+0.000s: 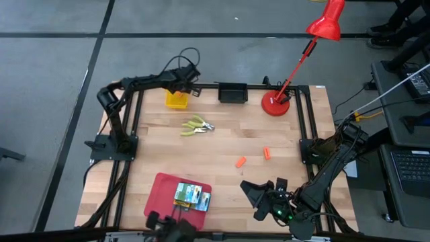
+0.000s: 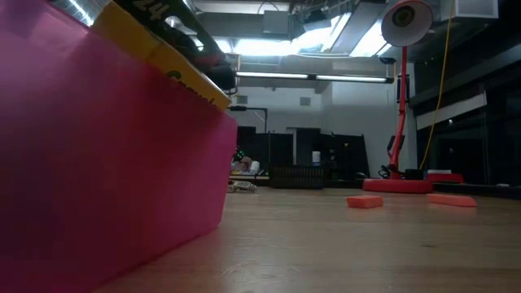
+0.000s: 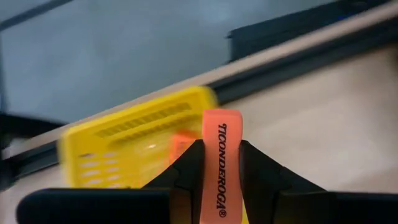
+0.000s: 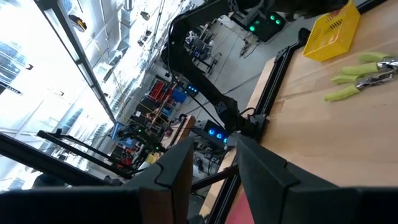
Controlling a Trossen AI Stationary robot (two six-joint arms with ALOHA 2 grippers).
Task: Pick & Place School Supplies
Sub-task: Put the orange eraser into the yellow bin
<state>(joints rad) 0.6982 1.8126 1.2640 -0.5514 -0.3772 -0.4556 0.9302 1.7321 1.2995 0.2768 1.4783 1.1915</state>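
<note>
My left gripper [image 1: 191, 86] is at the table's far edge beside the yellow basket [image 1: 177, 99], shut on an orange eraser [image 3: 221, 163]. In the left wrist view the basket [image 3: 134, 144] lies beyond the fingers with another orange piece [image 3: 181, 147] inside. Two orange erasers [image 1: 240, 162] [image 1: 267, 153] lie flat on the wood. Yellow-green pliers [image 1: 197, 126] lie mid-table. Crayon boxes [image 1: 191, 196] rest in the red tray [image 1: 161, 188]. My right gripper [image 1: 265, 191] waits open near the near edge, holding nothing. My left gripper pinches the orange eraser between its two fingers, on the long sides of its printed length [image 3: 221, 186]. The eraser lies along the fingers, and its rounded free end [image 3: 221, 118] sticks out past the fingertips. It is lifted clear, over the basket's edge.
A red desk lamp stands on its base [image 1: 275, 104] at the far right, its arm leaning out past the table. A black box [image 1: 232, 92] sits at the far edge. The black frame rails [image 1: 304, 128] line both sides. Bare wood lies between pliers and tray.
</note>
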